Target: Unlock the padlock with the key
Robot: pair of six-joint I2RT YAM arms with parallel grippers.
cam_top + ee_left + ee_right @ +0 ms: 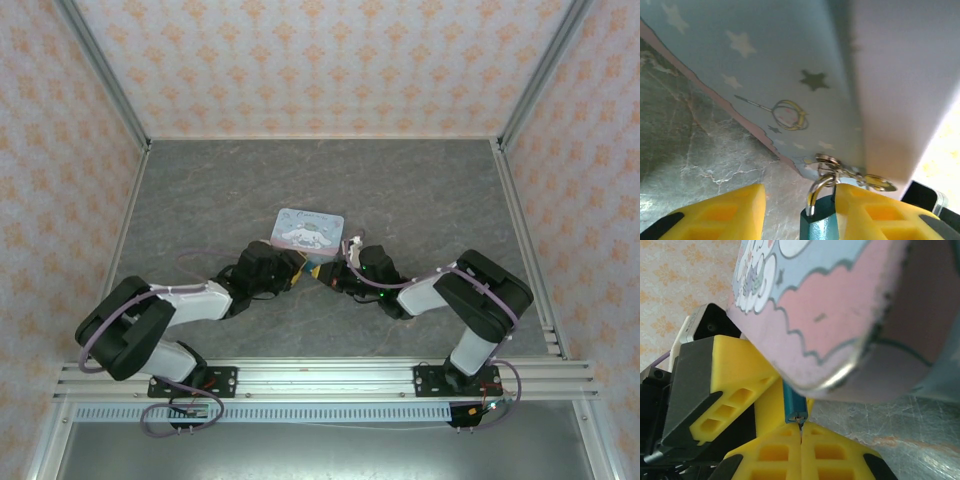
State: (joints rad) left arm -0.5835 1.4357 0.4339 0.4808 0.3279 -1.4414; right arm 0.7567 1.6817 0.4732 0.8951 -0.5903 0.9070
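Seen from above, both arms angled inward over the grey table. Their tips sat close together at the near edge of the pale blue cartoon tin, too crowded to sort out from there.

The left wrist camera gave the detail. The teal padlock stood upright between the yellow fingers of the left gripper. Its body was against the right-hand finger, with open space to the other, so the jaws were spread and not clamped on it. Its thin shackle passed through a metal ring at the tin's lower edge.

The right wrist camera showed the lock from its base end. The right gripper had its fingers pressed together, pinching a thin sliver, the key. The key's tip touched the padlock's bottom face, just under the tin's rounded corner. Whether the key sat inside the keyhole could not be told.
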